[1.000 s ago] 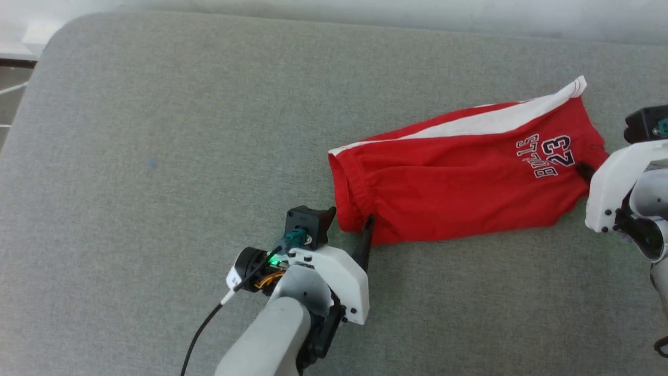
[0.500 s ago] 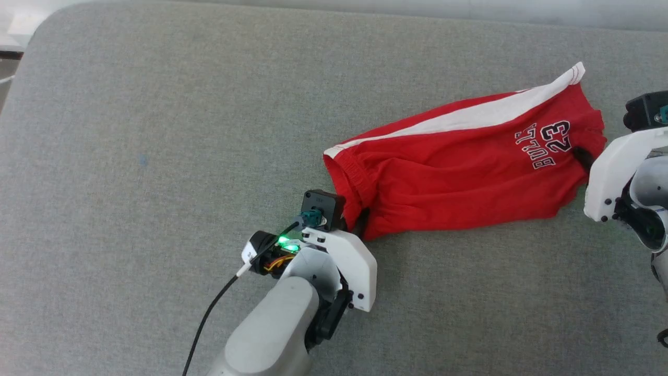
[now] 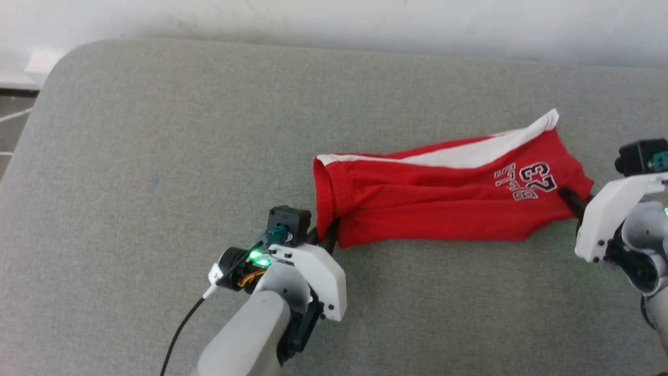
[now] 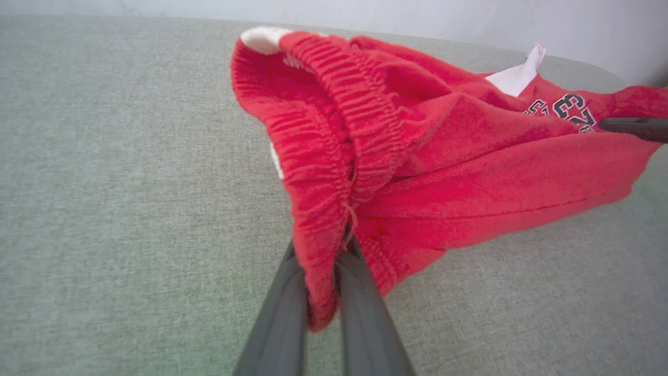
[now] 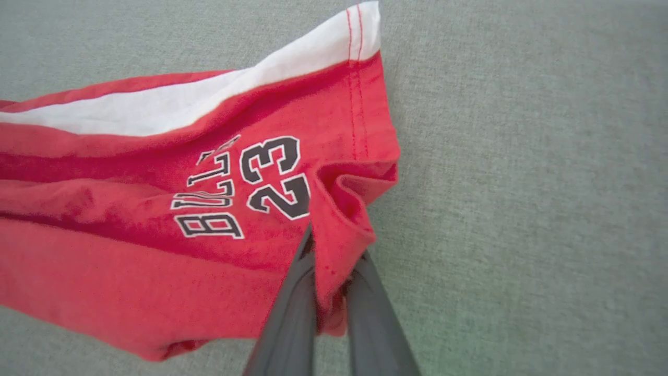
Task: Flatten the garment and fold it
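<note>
The garment [image 3: 443,203], red shorts with a white side stripe and a "23" print, stretches sideways across the grey cushion between my two grippers. My left gripper [image 3: 330,236] is shut on the near corner of the ribbed elastic waistband [image 4: 365,130]. In the left wrist view, red cloth is pinched between the two dark fingers [image 4: 282,303] of this gripper [image 4: 323,253]. My right gripper [image 3: 569,199] is shut on the leg hem beside the print. In the right wrist view a fold of the hem [image 5: 339,209] sits between the jaws of that gripper [image 5: 334,253].
The grey padded surface [image 3: 156,156] extends wide to the left and toward me. Its rounded far-left corner [image 3: 62,57] meets a pale wall [image 3: 334,21] behind. A black cable [image 3: 182,329] trails from my left wrist.
My left gripper closed on the waistband corner and drew it leftward. The shorts now hang narrower and tauter between both grippers. The head camera also shifted, showing more wall.
</note>
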`<state>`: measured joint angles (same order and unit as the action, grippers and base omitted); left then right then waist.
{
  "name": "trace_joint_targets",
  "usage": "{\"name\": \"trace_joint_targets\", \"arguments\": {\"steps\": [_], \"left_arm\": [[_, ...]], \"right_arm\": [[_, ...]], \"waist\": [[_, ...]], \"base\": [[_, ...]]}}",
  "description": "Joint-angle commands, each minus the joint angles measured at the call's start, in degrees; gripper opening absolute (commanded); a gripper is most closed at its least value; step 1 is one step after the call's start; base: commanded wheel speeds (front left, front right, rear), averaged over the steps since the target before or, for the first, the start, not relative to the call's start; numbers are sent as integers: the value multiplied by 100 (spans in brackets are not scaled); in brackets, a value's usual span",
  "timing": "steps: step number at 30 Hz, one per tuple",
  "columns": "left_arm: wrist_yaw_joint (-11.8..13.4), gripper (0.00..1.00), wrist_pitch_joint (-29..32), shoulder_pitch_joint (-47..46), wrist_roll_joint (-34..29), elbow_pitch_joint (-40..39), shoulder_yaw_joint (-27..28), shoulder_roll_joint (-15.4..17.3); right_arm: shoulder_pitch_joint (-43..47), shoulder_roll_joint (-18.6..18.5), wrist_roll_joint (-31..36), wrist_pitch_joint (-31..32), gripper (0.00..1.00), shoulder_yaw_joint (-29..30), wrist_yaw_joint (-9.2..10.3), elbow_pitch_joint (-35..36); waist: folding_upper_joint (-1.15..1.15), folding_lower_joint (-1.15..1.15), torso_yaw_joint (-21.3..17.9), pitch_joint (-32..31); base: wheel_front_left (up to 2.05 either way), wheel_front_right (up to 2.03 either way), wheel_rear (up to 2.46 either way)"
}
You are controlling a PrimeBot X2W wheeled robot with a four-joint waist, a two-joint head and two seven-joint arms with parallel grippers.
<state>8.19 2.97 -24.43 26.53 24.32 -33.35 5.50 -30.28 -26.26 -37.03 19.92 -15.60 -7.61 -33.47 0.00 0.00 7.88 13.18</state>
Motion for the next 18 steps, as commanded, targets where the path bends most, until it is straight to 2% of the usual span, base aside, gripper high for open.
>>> {"name": "trace_joint_targets", "arguments": {"steps": [1,10,18], "left_arm": [[-20,0,-13,118,53,-46,31,93],[-185,0,303,876,209,-465,-116,561],[-28,0,600,1624,343,-1042,-101,1011]], "right_arm": [[129,-7,-65,-44,0,17,12,70],[1311,197,-116,-113,0,428,12,1025],[2779,819,425,44,0,1226,12,2299]], "waist": [[0,0,-92,-189],[0,0,-284,-696],[0,0,-410,-921]], "base": [[0,0,0],[0,0,0],[0,0,0]]}}
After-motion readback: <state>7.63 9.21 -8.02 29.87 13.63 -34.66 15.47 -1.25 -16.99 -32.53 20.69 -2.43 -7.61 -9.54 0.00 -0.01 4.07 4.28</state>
